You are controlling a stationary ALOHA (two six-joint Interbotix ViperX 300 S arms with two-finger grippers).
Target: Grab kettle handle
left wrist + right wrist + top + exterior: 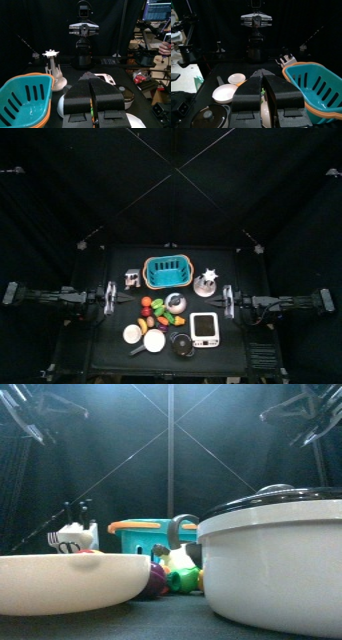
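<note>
The silver kettle [175, 303] stands in the middle of the table, in front of the blue basket [167, 274]. In the front view its grey arched handle [179, 526] rises in front of the basket [140, 536]. My left gripper [111, 296] hangs at the table's left edge, well left of the kettle, shut and empty [87, 76]. My right gripper [227, 300] hangs at the right edge, right of the kettle, shut and empty [264, 73]. In both wrist views the jaws hide most of the kettle.
A white knife block and a utensil holder [131, 279] flank the basket. Toy vegetables [159, 312] lie by the kettle. A white bowl [134, 333], a frying pan, a lidded pot [183, 344] and a white scale [205, 328] line the front.
</note>
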